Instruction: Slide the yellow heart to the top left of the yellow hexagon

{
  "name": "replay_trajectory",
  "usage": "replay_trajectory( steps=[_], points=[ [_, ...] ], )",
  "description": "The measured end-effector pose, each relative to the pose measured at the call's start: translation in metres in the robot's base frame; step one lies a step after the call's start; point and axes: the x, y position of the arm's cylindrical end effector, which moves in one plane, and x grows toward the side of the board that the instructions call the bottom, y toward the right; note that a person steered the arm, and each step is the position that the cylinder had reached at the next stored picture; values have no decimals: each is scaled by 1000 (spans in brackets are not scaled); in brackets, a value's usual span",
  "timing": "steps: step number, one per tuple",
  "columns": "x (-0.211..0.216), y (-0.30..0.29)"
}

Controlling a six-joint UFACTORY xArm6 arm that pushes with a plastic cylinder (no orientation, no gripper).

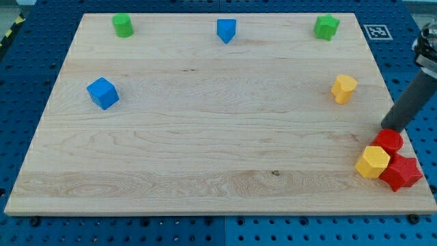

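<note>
The yellow heart (344, 89) lies at the view's right, above mid-height. The yellow hexagon (373, 162) lies near the bottom right corner, touching a red cylinder (390, 140) above it and a red star (401, 172) to its right. The dark rod comes down from the view's right edge. My tip (387, 127) is just above the red cylinder, at its upper edge. It is below and to the right of the yellow heart, well apart from it.
A green cylinder (123, 25), a blue triangle (227, 30) and a green star (326, 27) sit along the top edge of the wooden board (205, 150). A blue cube (102, 93) is at the left. A marker tag (375, 31) lies off the board's top right.
</note>
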Motion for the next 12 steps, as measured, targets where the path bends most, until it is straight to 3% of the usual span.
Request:
replay_trajectory(
  steps=[1, 2, 4, 6, 7, 8, 9, 11, 12],
  points=[
    [0, -27],
    [16, -29],
    [6, -23],
    [-83, 6],
    [-113, -10],
    [-97, -53],
    [-51, -63],
    [-69, -86],
    [-49, -99]
  ],
)
